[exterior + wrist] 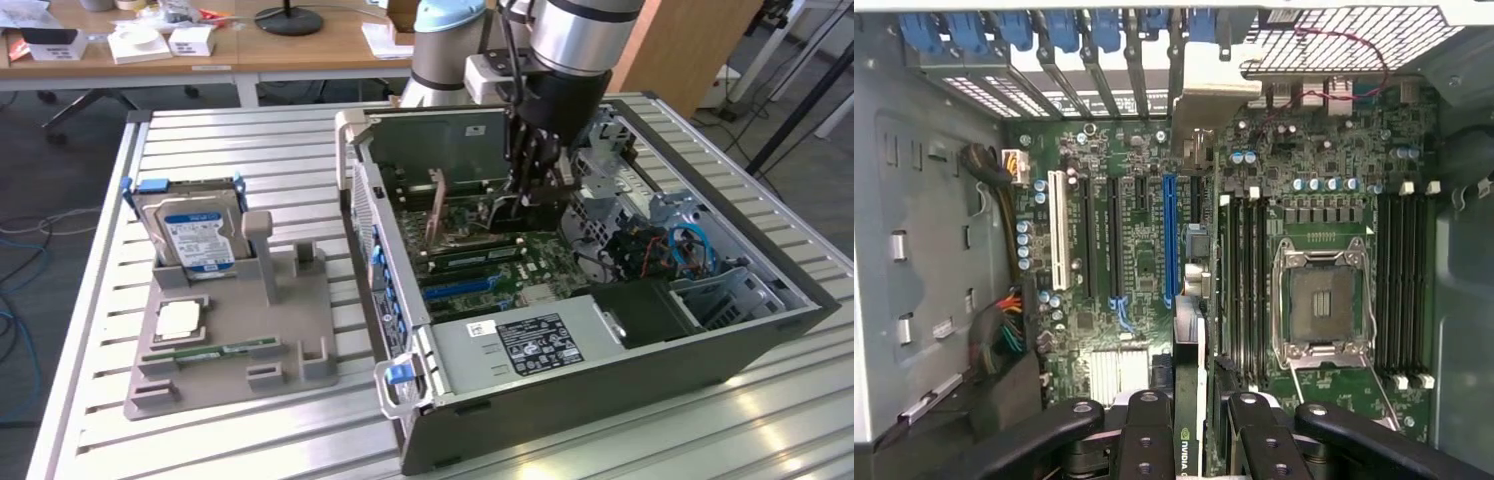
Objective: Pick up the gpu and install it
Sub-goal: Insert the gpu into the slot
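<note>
End effector (1194, 405) gripping gpu (1188, 445), inside open computer case (667, 375)

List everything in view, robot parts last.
computer case: one, dark grey, open on the table
motherboard: one, green, inside the case
processor socket: one, silver, empty, on the motherboard
power supply: one, silver with black label, inside the case
holder: one, grey, on the table, exterior view's left of the case
hard drive: one, silver with blue label, standing in the holder
processor chip: one, silver, flat on the holder
memory stick: one, green, lying on the holder
table: one, silver slats, under case and holder
graphics card: one, dark, held over the motherboard
gripper: one, black, closed on the graphics card
arm: one, silver, reaching into the case
</note>
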{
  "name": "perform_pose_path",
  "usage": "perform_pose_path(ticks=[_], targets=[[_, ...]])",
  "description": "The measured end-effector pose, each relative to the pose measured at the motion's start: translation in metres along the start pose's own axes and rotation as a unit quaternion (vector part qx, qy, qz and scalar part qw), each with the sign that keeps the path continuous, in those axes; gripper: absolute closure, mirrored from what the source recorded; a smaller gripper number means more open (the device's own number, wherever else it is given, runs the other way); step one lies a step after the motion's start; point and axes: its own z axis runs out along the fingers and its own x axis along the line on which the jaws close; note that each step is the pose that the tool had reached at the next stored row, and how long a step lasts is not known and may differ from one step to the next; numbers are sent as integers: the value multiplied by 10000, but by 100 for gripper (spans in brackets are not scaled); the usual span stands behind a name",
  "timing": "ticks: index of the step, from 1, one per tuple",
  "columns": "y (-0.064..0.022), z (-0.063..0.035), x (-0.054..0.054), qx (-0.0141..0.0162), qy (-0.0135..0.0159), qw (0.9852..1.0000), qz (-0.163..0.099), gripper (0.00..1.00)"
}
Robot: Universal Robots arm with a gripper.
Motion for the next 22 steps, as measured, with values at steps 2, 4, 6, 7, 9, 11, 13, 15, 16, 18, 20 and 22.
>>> perform_pose_path(ticks=[2,4,6,7,9,11,13,15,16,18,20,22], targets=[[0,35,2,0,-1,10000,0,74],[1,71,3,0,-2,10000,-1,74],[1,102,4,0,-2,10000,-1,74],[1,109,4,-1,-3,10000,-1,74],[1,109,4,-1,-2,10000,-1,74],[0,110,12,0,-3,10000,-2,74],[2,109,38,0,-3,10000,-2,74],[4,109,63,0,-3,10000,-2,74],[6,108,75,-1,-3,10000,-2,74],[7,108,97,0,-3,10000,-4,74],[8,109,101,-1,-4,10000,-10,74],[7,110,101,-2,-4,10000,-40,74]])
